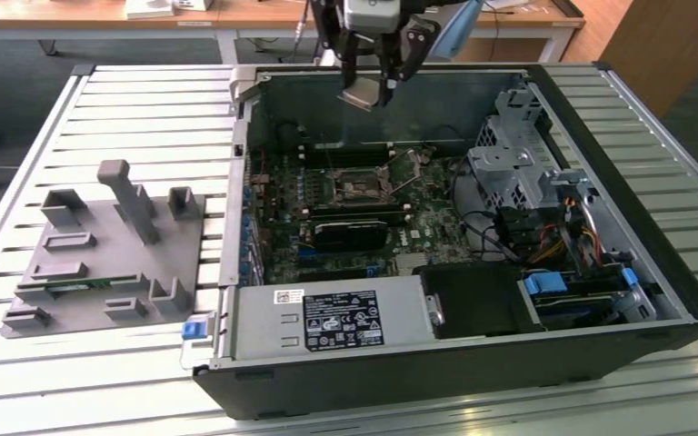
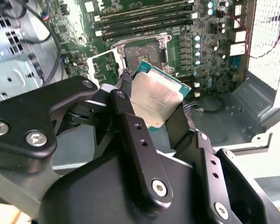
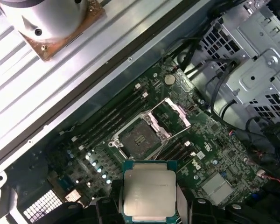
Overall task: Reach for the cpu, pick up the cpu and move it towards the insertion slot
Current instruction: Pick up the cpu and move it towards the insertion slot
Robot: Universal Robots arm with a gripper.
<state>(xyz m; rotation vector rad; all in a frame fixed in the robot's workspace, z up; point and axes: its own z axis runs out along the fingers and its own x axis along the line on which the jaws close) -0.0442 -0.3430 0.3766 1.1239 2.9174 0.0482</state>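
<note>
Fingers (image 2: 156, 105) clenched on cpu (image 2: 154, 100) edges, plate kept clear; I hold it above insertion slot (image 3: 137, 137), not seated.

The cpu (image 3: 149, 191) has a dull silver top plate with a teal-green rim. The gripper (image 2: 154, 107) fingers (image 2: 130, 126) are black. The insertion slot (image 3: 139, 138) has a silvery frame around a dark centre, on a green motherboard (image 3: 200, 154). The holder block (image 1: 101, 254) is grey, perhaps matte.
</note>
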